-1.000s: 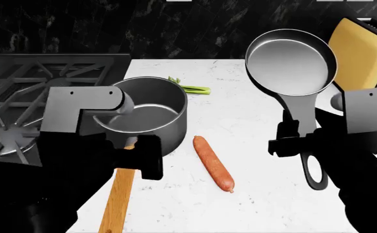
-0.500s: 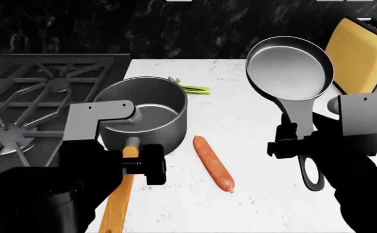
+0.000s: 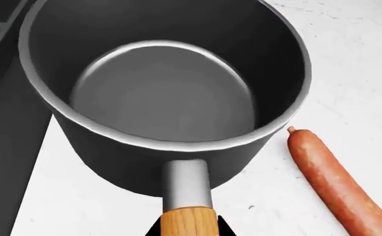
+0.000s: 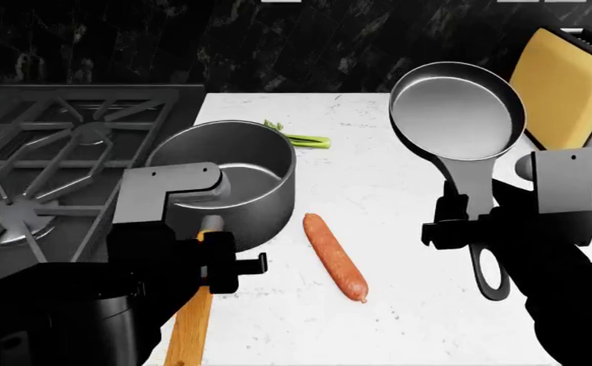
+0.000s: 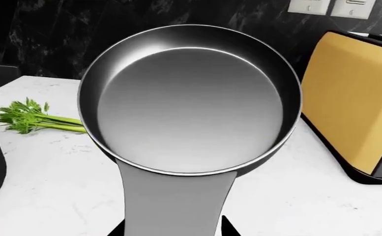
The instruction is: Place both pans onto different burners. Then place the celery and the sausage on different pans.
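Observation:
The deep grey saucepan (image 4: 229, 179) stands on the white counter beside the stove; my left gripper (image 4: 219, 263) is shut on its wooden handle (image 3: 187, 221), the dark fingers pressed to both sides just behind the metal neck. The shallow frying pan (image 4: 459, 110) hangs above the counter, and my right gripper (image 4: 460, 221) is shut on its flat grey handle (image 5: 174, 201). The orange-red sausage (image 4: 334, 257) lies on the counter between the two arms, close to the saucepan (image 3: 164, 93). The celery (image 4: 298, 139) lies behind the saucepan. Burners (image 4: 16, 217) under black grates lie at the left.
A yellow toaster (image 4: 565, 84) stands at the back right, close to the frying pan (image 5: 191, 98). A dark marble wall runs behind the counter. The stove's edge (image 3: 7, 162) runs right beside the saucepan. White counter (image 4: 398, 305) lies around the sausage.
My left gripper has come down onto the saucepan's wooden handle and shut on it. The frying pan has sunk slightly in my right gripper. Saucepan, sausage and celery lie where they were.

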Available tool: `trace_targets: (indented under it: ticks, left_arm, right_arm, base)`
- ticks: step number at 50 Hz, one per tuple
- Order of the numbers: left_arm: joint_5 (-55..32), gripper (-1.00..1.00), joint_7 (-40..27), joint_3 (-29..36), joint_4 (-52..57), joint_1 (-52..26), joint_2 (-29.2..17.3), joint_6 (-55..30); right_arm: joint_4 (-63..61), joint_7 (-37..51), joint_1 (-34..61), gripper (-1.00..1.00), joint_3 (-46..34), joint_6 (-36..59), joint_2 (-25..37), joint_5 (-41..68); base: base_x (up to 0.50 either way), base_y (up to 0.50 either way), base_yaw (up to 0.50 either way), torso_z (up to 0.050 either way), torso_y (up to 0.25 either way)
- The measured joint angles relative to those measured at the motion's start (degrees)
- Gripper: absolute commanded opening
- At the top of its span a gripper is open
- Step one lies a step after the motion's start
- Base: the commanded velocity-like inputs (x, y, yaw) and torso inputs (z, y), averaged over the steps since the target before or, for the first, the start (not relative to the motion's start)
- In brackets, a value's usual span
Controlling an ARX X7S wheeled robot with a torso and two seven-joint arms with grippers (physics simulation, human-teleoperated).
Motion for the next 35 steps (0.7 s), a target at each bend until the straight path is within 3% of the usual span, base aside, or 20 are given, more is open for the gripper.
trace_targets:
  ticks: [17, 35]
  left_arm:
    - [1.74, -1.00, 1.27, -0.40, 2.48, -0.30, -0.17, 0.81]
    - [10.56, -1.00, 6.09, -3.45, 5.72, -0.71, -1.75, 1.53]
  right_arm:
    - [0.40, -0.32, -0.05, -1.00, -0.23, -0.40, -0.03, -0.47]
    - [-1.61, 2.06, 1.04, -1.00, 0.56, 0.72, 1.42, 1.62]
  base:
    - [0.00, 0.00, 0.00, 0.001, 0.002]
    - [0.00, 0.00, 0.00, 0.001, 0.002]
